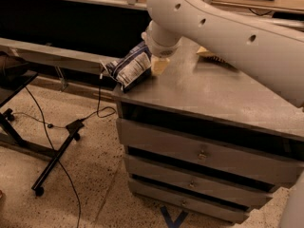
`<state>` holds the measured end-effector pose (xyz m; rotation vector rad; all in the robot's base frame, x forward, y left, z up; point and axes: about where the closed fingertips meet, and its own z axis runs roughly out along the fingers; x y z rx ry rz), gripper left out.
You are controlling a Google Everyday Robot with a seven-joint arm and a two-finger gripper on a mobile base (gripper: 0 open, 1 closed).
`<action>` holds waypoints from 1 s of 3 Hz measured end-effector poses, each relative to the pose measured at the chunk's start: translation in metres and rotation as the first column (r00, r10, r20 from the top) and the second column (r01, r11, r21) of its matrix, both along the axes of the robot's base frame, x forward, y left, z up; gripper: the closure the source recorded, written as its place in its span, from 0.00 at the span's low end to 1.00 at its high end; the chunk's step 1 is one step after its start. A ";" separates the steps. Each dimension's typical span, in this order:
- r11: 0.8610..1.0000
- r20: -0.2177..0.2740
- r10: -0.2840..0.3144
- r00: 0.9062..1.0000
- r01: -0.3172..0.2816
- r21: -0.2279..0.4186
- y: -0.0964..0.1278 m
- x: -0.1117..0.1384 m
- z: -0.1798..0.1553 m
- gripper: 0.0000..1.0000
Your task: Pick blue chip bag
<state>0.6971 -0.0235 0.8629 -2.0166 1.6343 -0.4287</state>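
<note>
The blue chip bag [130, 70] is crinkled navy with a white label panel. It lies tilted on the front left corner of the grey cabinet top [213, 96], partly overhanging the edge. My gripper [156, 66] reaches down from the big white arm [223, 27] and sits right at the bag's right end, touching or nearly touching it. The wrist hides the bag's upper right part.
A tan chip bag [210, 55] peeks out behind the arm at the back of the cabinet top. The cabinet has several drawers [199, 153] below. A black stand [52, 160] and cables [97, 110] lie on the floor at left. A dark shelf runs behind.
</note>
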 end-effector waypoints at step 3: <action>1.000 -0.006 0.000 1.000 0.000 0.006 0.000 -0.001 -0.003 1.00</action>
